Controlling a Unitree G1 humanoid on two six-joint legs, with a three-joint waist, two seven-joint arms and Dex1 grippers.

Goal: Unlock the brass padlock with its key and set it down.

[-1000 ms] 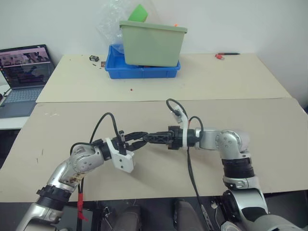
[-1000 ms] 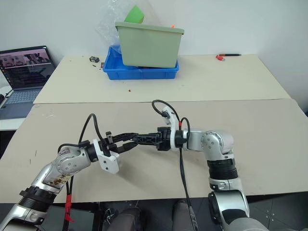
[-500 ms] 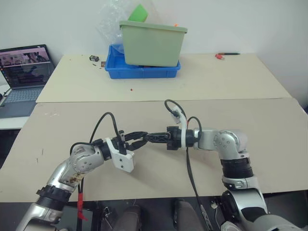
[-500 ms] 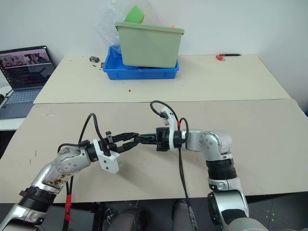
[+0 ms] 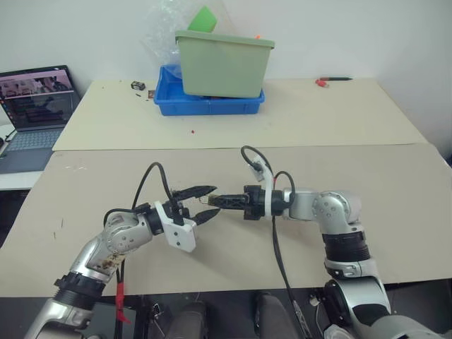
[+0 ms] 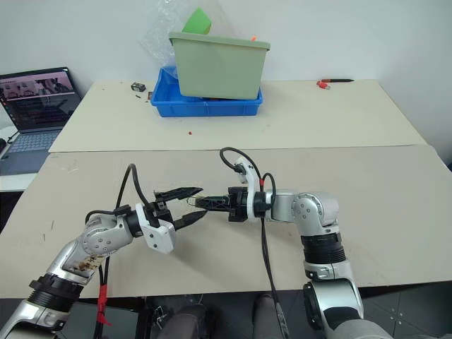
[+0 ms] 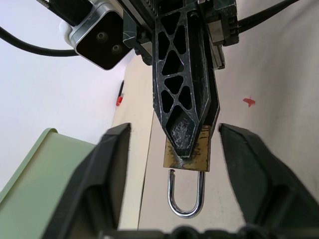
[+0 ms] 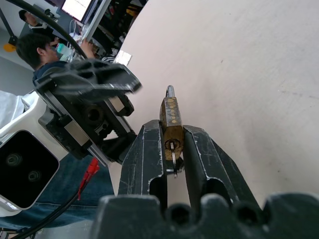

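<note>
Brass padlock (image 8: pixel 172 130): clamped between the fingers of the right gripper (image 5: pixel 205 200), above the near table, shackle (image 7: pixel 186 195) pointing toward the left gripper.
Tables (image 5: pixel 395 183): two beige tops, butted edge to edge.
Laptop (image 5: pixel 34 106): open, at the far left.
Green bin (image 5: pixel 223 63): sits in the blue tray (image 5: pixel 209 104) on the far table.
Left gripper (image 5: pixel 205 203): fingers spread wide on either side of the padlock, holding nothing.
Right gripper: closed on the padlock body, pointing left.
Key (image 8: pixel 173 158): silvery sliver at the padlock's keyhole end, between the right fingers.
Black pen (image 5: pixel 332 81): far table, right side.
Small dark object (image 5: pixel 138 85): just left of the tray.
</note>
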